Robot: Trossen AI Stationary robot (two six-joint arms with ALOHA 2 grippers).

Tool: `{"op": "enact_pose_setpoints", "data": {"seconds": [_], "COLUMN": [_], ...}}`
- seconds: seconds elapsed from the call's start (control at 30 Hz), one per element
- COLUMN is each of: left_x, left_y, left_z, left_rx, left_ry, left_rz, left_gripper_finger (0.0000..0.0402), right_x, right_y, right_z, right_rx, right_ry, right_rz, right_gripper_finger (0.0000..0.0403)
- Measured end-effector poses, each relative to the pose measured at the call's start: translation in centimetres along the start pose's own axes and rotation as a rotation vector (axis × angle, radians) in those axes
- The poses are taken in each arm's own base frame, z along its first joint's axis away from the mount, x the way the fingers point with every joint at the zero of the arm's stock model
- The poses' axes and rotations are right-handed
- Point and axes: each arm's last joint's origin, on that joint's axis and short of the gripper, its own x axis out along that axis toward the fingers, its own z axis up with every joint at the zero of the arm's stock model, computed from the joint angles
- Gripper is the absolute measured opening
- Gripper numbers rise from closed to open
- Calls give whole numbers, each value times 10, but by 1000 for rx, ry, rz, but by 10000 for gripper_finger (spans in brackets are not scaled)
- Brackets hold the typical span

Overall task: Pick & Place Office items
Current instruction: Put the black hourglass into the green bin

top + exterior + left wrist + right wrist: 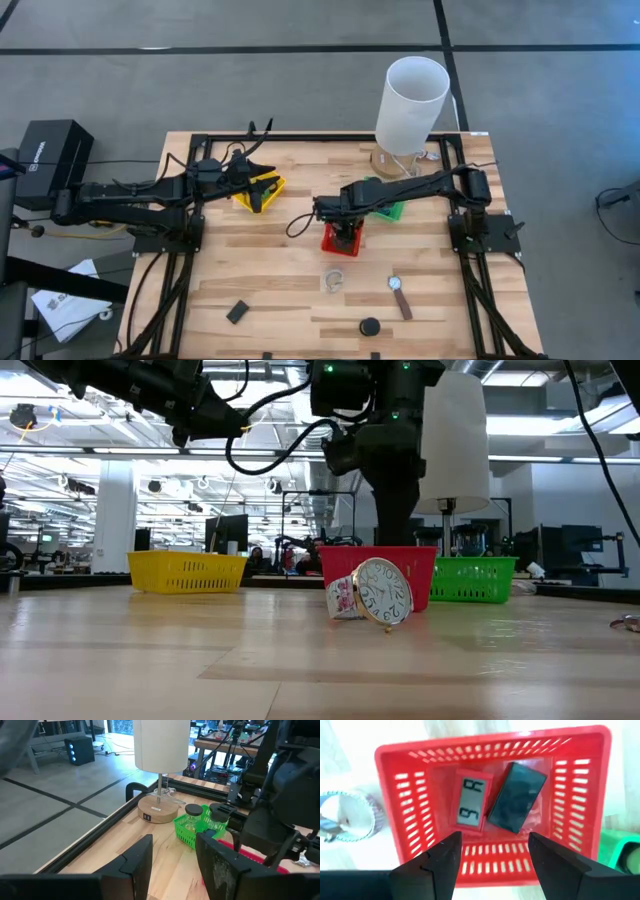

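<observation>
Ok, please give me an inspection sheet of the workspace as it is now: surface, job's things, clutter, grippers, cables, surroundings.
Surface: wooden table, light planks, black frame at the edges.
Job's things: red block and flat black rectangle lie side by side in the red basket; two watches, black rectangle and black cylinder lie on the table.
Clutter: yellow basket, green basket, white lamp.
Grippers: right gripper open, above the red basket, empty; left gripper open, over the yellow basket, empty.
Cables: black cable loops from the right arm.
Surroundings: grey floor, black box at left.
</observation>
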Motion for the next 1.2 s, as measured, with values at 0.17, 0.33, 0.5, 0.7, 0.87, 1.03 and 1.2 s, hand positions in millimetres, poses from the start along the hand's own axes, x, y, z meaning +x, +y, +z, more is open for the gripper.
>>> {"op": "enact_pose_setpoints", "data": {"seconds": [0.17,0.33,0.5,0.7,0.87,1.03,1.2], "left_x": [0,0,0,0,0,0,0], "left_y": [0,0,0,0,0,0,0], "left_z": [0,0,0,0,0,0,0], "left_rx": [0,0,0,0,0,0,-1], "left_ry": [0,0,0,0,0,0,0], "left_rz": [0,0,0,0,0,0,0], "left_gripper_finger": [143,143,143,143,143,143,143], "right_x": [-2,-2,-2,-3,-4,-5,-8], "right_y": [10,20,29,43,52,59,71], "right_z": [-2,-10,-19,-27,-36,-48,-58], "right_rx": [-26,-56,-88,-123,-108,-83,-117], "right_ry": [-4,37,88,114,158,228,264], "right_rz": [3,-6,-20,-23,-43,-79,-98], "right_gripper_finger": [221,221,221,221,221,221,221]}}
